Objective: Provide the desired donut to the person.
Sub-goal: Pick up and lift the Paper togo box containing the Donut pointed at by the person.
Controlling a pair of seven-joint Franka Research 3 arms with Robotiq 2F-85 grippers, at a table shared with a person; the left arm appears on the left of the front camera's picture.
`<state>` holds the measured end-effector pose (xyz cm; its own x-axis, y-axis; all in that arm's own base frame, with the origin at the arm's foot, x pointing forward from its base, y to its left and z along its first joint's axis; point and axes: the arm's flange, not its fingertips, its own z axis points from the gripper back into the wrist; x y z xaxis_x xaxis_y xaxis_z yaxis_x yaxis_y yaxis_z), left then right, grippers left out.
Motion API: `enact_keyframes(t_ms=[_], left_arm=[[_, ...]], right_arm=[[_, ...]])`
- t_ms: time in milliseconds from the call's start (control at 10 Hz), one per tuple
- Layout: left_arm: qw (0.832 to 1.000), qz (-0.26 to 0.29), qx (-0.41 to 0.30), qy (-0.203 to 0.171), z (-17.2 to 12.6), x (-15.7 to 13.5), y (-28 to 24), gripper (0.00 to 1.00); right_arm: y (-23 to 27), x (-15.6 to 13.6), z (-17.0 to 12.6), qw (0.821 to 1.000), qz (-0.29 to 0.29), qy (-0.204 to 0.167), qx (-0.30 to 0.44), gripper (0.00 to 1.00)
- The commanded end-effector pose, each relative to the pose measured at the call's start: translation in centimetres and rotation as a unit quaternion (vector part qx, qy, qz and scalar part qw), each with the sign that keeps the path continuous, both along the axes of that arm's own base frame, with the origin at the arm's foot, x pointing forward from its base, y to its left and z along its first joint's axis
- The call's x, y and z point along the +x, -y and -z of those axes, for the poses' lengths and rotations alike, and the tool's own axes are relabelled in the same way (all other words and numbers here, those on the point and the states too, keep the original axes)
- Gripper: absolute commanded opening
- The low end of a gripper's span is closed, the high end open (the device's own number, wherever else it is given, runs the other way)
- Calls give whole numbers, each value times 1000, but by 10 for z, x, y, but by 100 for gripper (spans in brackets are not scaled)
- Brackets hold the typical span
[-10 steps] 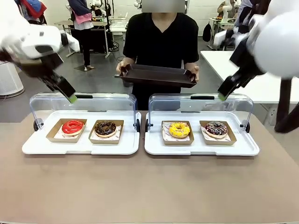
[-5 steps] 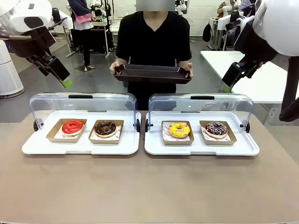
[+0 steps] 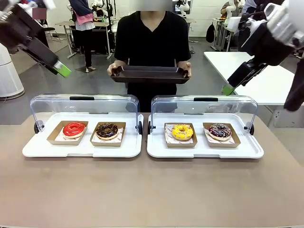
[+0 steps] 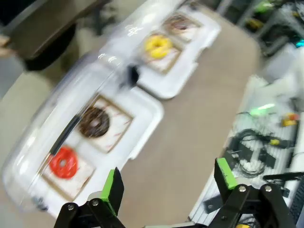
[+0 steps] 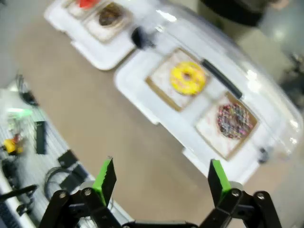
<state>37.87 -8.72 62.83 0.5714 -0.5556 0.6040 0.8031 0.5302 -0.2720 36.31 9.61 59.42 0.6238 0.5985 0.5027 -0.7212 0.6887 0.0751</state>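
Four donuts lie in card trays: a red donut (image 3: 74, 128) and a chocolate donut (image 3: 107, 130) on the left white tray (image 3: 33, 150), a yellow donut (image 3: 182, 131) and a dark sprinkled donut (image 3: 220, 130) on the right white tray (image 3: 156, 151). The person (image 3: 151, 35) stands across the table, holding a dark serving tray (image 3: 149, 74) in both hands. My left gripper (image 3: 61, 70) hangs high at the far left, open and empty (image 4: 168, 183). High above the right tray, my right gripper (image 3: 229, 89) is open and empty too (image 5: 160, 176).
Clear lids (image 3: 83, 102) (image 3: 204, 102) with black handles stand raised along the back of both white trays. A white side table (image 3: 266, 80) is at the right, beyond the brown table (image 3: 152, 190). Cables and tools lie beside the table in the wrist views.
Both grippers have risen from the lid handles: the left up and to the left, the right slightly up. The person has shifted a little left with the serving tray.
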Motion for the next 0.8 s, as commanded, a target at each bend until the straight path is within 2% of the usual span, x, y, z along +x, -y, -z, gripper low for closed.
enact_keyframes(t_ms=[0, 300, 400, 600, 700], left_arm=[[978, 132, -106, -121, -10, 14, -38, 100], [974, 181, -117, -66, 4, 22, -117, 100], [975, 188, -117, -34, 9, 21, -140, 100], [977, 179, -112, 24, 16, 18, -165, 100], [976, 180, -113, 39, 19, 16, -173, 100]], right_arm=[[35, 16, -3, 986, -115, -69, 98, 100], [104, 45, 8, 952, -181, -78, 236, 100], [127, 49, 13, 942, -177, -76, 275, 100], [161, 55, 20, 944, -110, -42, 309, 100], [177, 56, 25, 939, -111, -28, 323, 100]])
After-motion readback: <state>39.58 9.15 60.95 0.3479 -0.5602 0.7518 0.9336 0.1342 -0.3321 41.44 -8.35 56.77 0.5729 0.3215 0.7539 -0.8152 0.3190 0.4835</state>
